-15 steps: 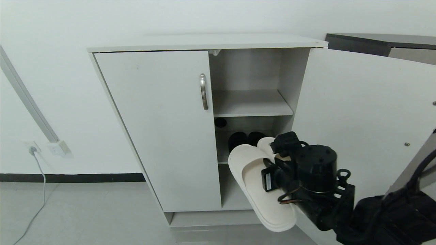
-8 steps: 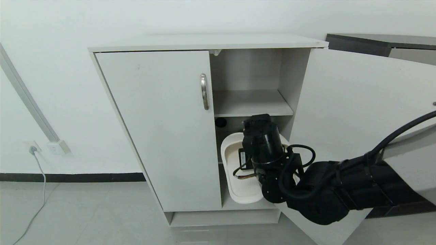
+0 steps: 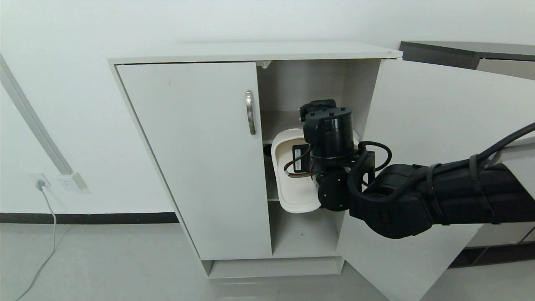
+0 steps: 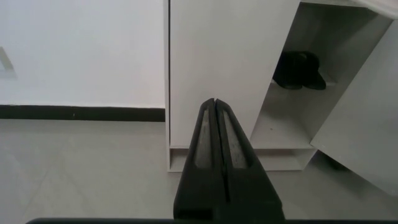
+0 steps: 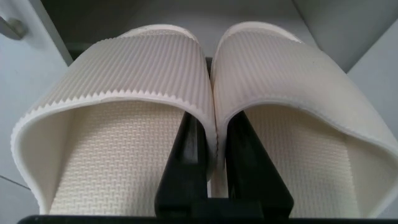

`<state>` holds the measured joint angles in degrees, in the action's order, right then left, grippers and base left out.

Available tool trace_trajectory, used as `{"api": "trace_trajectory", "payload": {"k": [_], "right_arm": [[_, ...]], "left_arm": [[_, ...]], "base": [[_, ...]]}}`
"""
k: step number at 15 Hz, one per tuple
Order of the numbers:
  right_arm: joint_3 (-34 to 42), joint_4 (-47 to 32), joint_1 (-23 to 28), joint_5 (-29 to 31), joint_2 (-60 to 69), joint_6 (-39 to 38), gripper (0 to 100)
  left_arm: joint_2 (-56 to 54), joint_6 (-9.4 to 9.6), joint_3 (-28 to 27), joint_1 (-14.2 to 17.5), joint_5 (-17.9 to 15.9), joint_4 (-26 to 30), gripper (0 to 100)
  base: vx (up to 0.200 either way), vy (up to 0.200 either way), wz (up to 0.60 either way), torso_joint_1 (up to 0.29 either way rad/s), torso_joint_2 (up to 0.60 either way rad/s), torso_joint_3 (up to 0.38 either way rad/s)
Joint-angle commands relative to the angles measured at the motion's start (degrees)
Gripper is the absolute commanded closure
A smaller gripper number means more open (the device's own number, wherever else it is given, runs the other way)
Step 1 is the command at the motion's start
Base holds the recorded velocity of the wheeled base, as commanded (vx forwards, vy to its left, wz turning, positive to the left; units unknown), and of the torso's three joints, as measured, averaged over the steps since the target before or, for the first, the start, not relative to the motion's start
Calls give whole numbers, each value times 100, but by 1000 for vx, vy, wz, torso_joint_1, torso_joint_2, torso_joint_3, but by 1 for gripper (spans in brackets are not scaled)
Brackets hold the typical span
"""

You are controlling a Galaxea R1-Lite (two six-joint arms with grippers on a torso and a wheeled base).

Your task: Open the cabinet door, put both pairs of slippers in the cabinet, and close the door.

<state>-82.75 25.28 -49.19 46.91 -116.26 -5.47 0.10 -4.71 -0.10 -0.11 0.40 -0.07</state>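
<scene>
The white cabinet (image 3: 255,50) has its left door (image 3: 196,159) closed and its right door (image 3: 439,125) swung wide open. My right gripper (image 5: 211,134) is shut on the pair of white slippers (image 5: 155,81), pinching their two inner walls together. In the head view the white slippers (image 3: 292,188) hang toes-up in the opening, at the level of the upper shelf (image 3: 284,121). A pair of black slippers (image 4: 298,70) lies on the middle shelf. My left gripper (image 4: 215,106) is shut and holds nothing, low over the floor facing the cabinet.
The open door reaches far out to the right, and my right arm (image 3: 418,196) passes in front of it. A dark-topped counter (image 3: 468,52) stands behind it. A wall socket with a cable (image 3: 39,184) sits at the far left. The bottom compartment (image 3: 301,238) holds nothing.
My right arm carried the white slippers from in front of the open door into the cabinet opening, then raised them from the lower shelf level to the upper shelf level.
</scene>
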Motion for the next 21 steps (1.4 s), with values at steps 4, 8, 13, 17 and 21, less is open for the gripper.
{"api": "trace_trajectory", "payload": {"k": [4, 8, 13, 17, 21], "right_arm": [[-75, 3, 59, -15, 16, 20, 100], [-66, 12, 67, -15, -11, -6, 100], [-66, 12, 102, -15, -19, -6, 100], [4, 12, 120, -33, -54, -15, 100], [-57, 3, 243, -191, -151, -6, 100]], "left_arm": [[8, -4, 1, -7, 4, -1, 100], [8, -4, 1, 2, 4, -1, 100], [8, -4, 1, 2, 4, -1, 100], [8, -4, 1, -7, 4, -1, 100], [-1, -13, 1, 2, 4, -1, 100]], "base": [[0, 0, 0, 0, 0, 0], [150, 0, 0, -2, 4, 3], [200, 0, 0, 5, 2, 3], [200, 0, 0, 2, 1, 1], [0, 0, 0, 0, 0, 0]]}}
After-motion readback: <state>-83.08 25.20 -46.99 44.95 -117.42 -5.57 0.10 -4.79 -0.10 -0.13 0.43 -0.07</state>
